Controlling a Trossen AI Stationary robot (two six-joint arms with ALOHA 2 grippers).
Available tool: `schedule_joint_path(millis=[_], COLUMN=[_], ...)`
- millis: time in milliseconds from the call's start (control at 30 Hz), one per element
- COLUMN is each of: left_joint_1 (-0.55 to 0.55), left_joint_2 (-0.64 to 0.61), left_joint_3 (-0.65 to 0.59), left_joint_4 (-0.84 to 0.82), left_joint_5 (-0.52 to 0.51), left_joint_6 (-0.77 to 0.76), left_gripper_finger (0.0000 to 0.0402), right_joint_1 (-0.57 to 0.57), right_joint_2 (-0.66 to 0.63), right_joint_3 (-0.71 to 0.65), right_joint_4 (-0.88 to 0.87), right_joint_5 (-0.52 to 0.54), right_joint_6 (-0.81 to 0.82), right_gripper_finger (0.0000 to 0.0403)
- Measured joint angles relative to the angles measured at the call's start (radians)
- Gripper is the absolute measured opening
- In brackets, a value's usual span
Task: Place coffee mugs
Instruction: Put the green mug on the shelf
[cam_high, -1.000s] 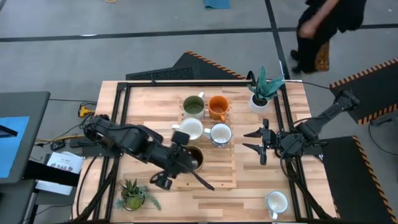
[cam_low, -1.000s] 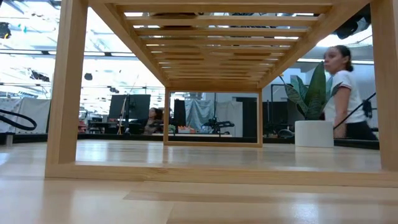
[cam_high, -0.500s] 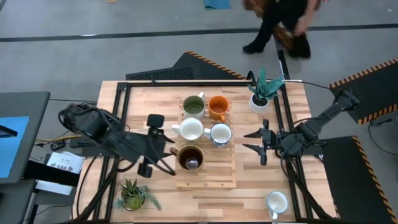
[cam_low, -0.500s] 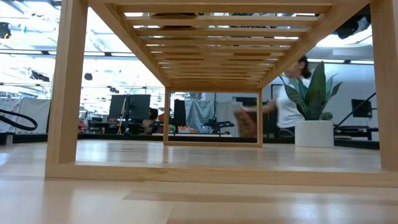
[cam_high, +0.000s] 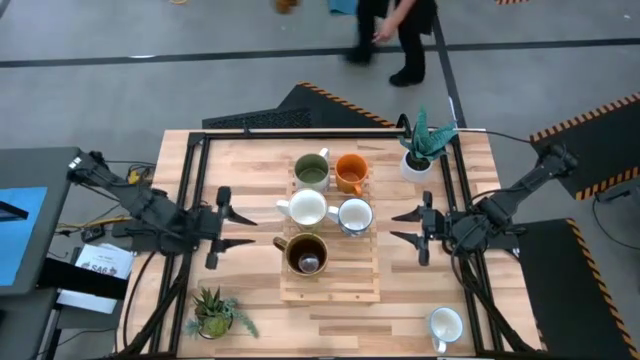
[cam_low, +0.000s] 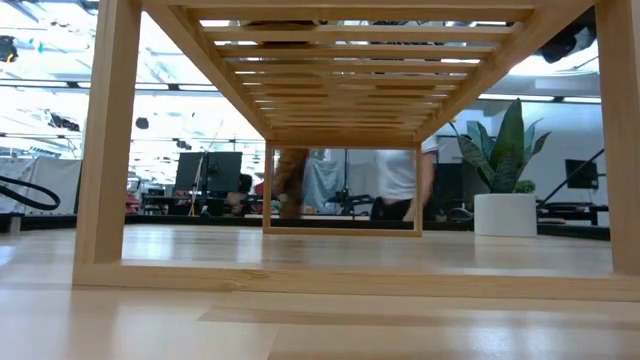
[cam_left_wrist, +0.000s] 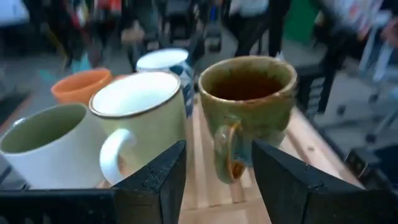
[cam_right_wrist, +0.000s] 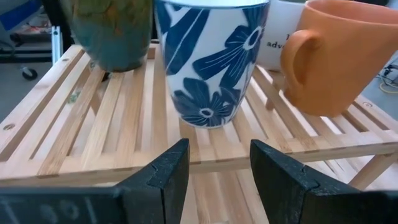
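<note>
While both arms sit back at the table's sides, neither claw has hold of anything. The left gripper (cam_high: 232, 225) rests over the left part of the table (cam_high: 400, 300), its two fingers part open and empty, pointing right toward the slatted wooden rack (cam_high: 330, 285) at the centre. Its own wrist view (cam_left_wrist: 217, 180) shows the fingers parted with the dark brown mug ahead in view between them. The right gripper (cam_high: 405, 227) stands on the right side, jaws likewise part open and empty, pointing left at the same rack; in its wrist view (cam_right_wrist: 219, 174) the fingers frame the rack's edge without touching any mug.

Five coffee mugs stand on the rack. The dark brown mug (cam_high: 307, 254) is nearest, alone in the near row, handle to the left. Behind it sit a white mug (cam_high: 306, 208) on the left and a blue-flowered white mug (cam_high: 355, 214) on the right, just beside each other. In the far row stand the olive-green mug (cam_high: 312, 171) and the orange mug (cam_high: 350, 173), also side by side. A sixth, white mug (cam_high: 445, 325) stands off the rack at the near right corner of the table, well apart from the rest.

A white pot with a teal plant (cam_high: 420, 150) occupies the far right corner; a small spiky green plant (cam_high: 215, 312) sits at the near left. A person (cam_high: 395, 35) walks on the floor beyond the table's far edge.
</note>
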Motion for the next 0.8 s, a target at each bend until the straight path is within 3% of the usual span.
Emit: schedule_joint_path(millis=[200,300,400,600,800], left_joint_1=[0.0,0.0,-0.001,-0.001,-0.001], left_joint_2=[-0.221,-0.275,-0.294,-0.295,-0.295], left_joint_3=[-0.347,-0.441,-0.495,-0.525,-0.525], left_joint_4=[0.408,0.497,0.518,0.519,0.519], left_joint_5=[0.049,0.094,0.087,0.061,0.089], left_joint_6=[0.095,0.101,0.095,0.073,0.068], left_gripper_finger=[0.0167,0.0167,0.0167,0.0167,0.0167], right_joint_1=[-0.039,-0.049,-0.038,0.089,0.231], right_joint_2=[0.0,0.0,0.022,0.192,0.421], right_joint_3=[0.009,0.091,0.213,0.419,0.492], right_joint_4=[0.075,0.025,-0.132,-0.537,-0.699], right_joint_5=[-0.014,-0.164,-0.38,-0.534,-0.767], right_joint_6=[0.015,0.101,0.285,0.706,1.025], right_gripper_finger=[0.0194,0.0194,0.0193,0.0185,0.0182])
